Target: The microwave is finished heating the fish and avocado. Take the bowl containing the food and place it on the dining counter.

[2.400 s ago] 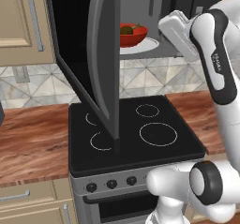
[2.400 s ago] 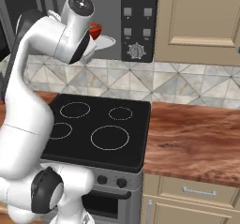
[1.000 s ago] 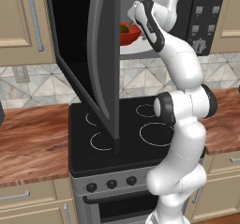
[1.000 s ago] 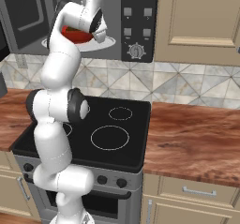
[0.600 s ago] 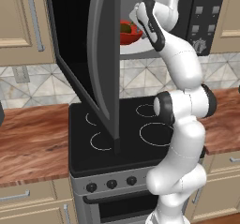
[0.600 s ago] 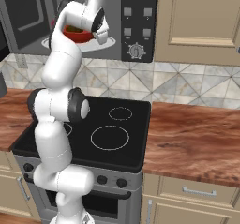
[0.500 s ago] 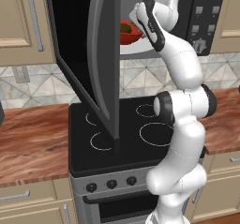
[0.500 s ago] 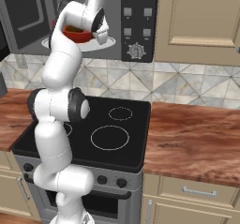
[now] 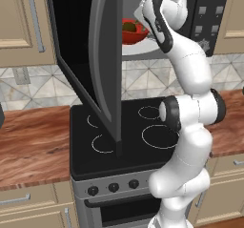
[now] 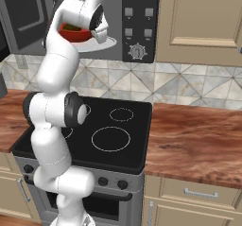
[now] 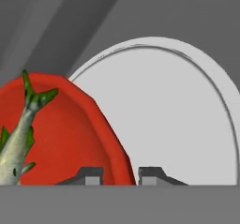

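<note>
Two dark fingertips of the gripper (image 11: 121,175) stand pinched on the rim of the bowl (image 11: 70,134), one inside and one outside its red wall. The fish (image 11: 18,138) lies inside the bowl, tail up, and the avocado (image 9: 129,25) shows as a dark green lump beside it. The bowl is held just above the white turntable (image 11: 173,120) inside the microwave (image 10: 33,12), whose door (image 9: 107,60) hangs wide open over the stove (image 10: 108,135). Judging by this, the grasp is made, but lifting the bowl out and carrying it to the dining counter remain to be done.
</note>
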Tool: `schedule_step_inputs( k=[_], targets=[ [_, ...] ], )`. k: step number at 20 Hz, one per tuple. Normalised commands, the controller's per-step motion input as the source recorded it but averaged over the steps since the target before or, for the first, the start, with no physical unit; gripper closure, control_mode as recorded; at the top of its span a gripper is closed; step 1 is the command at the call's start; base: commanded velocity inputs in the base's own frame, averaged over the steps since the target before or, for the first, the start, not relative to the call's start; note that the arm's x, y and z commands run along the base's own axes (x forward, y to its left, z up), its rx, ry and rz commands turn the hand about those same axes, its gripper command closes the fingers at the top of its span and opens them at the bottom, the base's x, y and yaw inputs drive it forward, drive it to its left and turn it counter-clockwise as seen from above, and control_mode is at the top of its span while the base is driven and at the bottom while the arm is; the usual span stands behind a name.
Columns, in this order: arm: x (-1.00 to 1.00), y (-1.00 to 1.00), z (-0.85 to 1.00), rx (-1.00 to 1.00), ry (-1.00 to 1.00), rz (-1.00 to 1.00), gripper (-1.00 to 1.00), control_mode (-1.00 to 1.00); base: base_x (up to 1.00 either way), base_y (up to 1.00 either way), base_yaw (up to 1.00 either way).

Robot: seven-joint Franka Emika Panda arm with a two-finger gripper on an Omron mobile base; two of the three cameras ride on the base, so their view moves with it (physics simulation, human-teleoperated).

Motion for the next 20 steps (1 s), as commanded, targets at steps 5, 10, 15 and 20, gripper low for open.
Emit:
schedule_step_inputs(
  k=[5, 10, 15, 20],
  targets=[
    [-0.94, 0.0, -0.02, 0.0, -0.21, 0.0, 1.0, -1.0, 0.0, 0.0, 0.0],
    [-1.0, -0.07, -0.19, 0.0, -0.3, 0.0, 1.0, -1.0, 0.0, 0.0, 0.0],
    [-1.0, -0.2, 0.02, 0.0, -0.26, 0.0, 1.0, -1.0, 0.0, 0.0, 0.0],
    [-1.0, -0.18, 0.16, 0.07, -0.06, 0.0, 1.0, -1.0, 0.0, 0.0, 0.0]
  ],
)
